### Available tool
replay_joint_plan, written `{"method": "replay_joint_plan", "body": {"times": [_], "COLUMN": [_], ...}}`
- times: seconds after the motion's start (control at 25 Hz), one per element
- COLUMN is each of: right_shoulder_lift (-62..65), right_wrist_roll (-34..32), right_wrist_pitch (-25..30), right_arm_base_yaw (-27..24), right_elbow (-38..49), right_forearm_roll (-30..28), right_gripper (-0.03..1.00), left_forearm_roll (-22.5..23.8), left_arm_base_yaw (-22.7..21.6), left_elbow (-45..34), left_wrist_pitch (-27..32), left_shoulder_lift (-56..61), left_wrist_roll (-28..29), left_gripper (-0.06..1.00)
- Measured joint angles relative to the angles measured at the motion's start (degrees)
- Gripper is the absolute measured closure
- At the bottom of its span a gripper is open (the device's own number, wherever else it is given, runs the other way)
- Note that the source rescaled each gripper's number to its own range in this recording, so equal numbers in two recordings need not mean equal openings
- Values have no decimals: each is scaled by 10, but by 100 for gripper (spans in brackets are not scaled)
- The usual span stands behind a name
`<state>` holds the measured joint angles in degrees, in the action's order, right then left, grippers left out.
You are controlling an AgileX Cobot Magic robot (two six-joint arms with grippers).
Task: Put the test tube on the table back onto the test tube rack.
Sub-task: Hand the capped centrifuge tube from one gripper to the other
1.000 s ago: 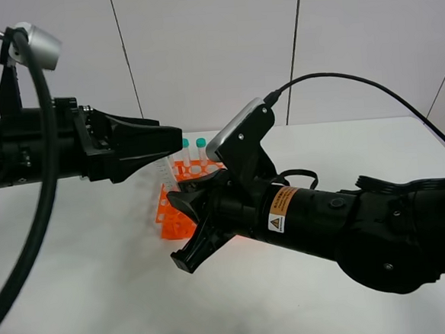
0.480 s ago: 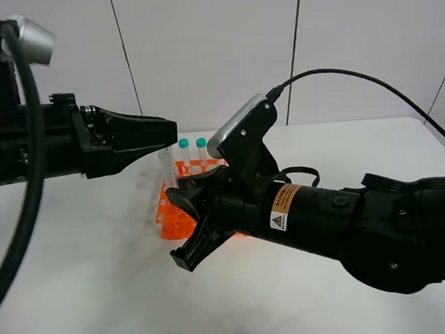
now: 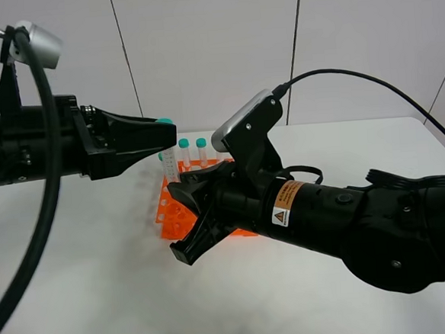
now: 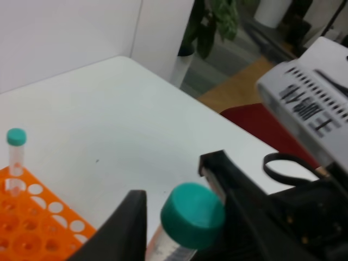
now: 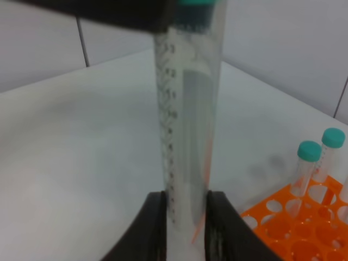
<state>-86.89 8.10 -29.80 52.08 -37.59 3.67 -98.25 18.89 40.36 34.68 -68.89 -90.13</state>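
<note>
The test tube point(image 3: 170, 164) stands upright in the air over the near left end of the orange test tube rack point(image 3: 178, 214). My left gripper point(image 3: 166, 133) is slightly open, with its tip just beside the teal cap point(image 4: 192, 207). My right gripper point(image 3: 177, 222) is below it. In the right wrist view its fingers point(image 5: 155, 224) press both sides of the tube's lower part point(image 5: 185, 163), and the tip is hidden. The rack also shows in the left wrist view point(image 4: 27, 234) and the right wrist view point(image 5: 304, 239).
Two more teal-capped tubes point(image 3: 185, 152) point(image 3: 201, 150) stand at the rack's far side; they also show in the right wrist view point(image 5: 308, 163). The white table point(image 3: 79, 299) lies under both arms. The right arm's body point(image 3: 348, 219) covers the table's right half.
The tube has gone from tilted to upright and risen, so its cap now shows above the left gripper's tip. The right gripper has lifted slightly.
</note>
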Motion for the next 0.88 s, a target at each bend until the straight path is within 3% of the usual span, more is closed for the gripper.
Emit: {"method": "replay_joint_plan", "body": {"times": [0.52,0.88], "right_shoulder_lift": [0,0], "right_wrist_roll": [-11,-75], "right_wrist_pitch": [0,1], "right_arm_base_yaw": [0,0], "right_elbow": [0,0], "right_forearm_roll": [-5,-72], "right_gripper": [96,96], "left_forearm_roll": [0,0], "left_arm_base_yaw": [0,0], "left_elbow": [-1,-1], "left_wrist_pitch": [-3,-3], "left_shoulder_lift": [0,0], "left_wrist_roll": [0,-1], "left_gripper": [75,75]}}
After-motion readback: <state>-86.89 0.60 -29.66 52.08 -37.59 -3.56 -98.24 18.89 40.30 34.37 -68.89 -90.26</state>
